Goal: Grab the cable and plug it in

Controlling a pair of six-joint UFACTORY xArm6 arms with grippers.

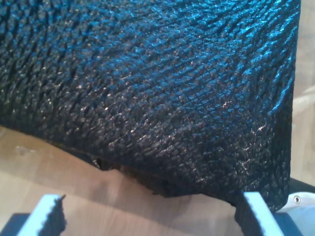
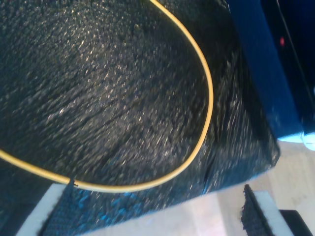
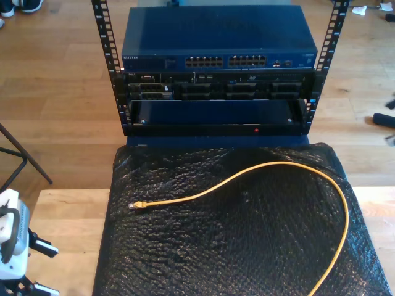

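The yellow cable (image 3: pixel 271 165) lies loose on a black bubble-wrap mat (image 3: pixel 216 246). Its clear plug (image 3: pixel 133 205) rests near the mat's edge at the exterior view's left. From there the cable arcs toward the exterior view's right and runs off the near edge. In the second wrist view a loop of the cable (image 2: pixel 209 98) curves over the mat, and my second gripper (image 2: pixel 152 219) hangs open above it, holding nothing. My first gripper (image 1: pixel 152 219) is open too, over the mat's edge (image 1: pixel 147 73) and the wooden table (image 1: pixel 123 196).
Behind the mat stands a rack with a blue network switch (image 3: pixel 216 43) and its rows of ports (image 3: pixel 225 61). The rack's blue base (image 2: pixel 256 64) is seen beside the mat. A white arm (image 3: pixel 12 246) stands at the exterior view's lower left, on the wooden table (image 3: pixel 62 216).
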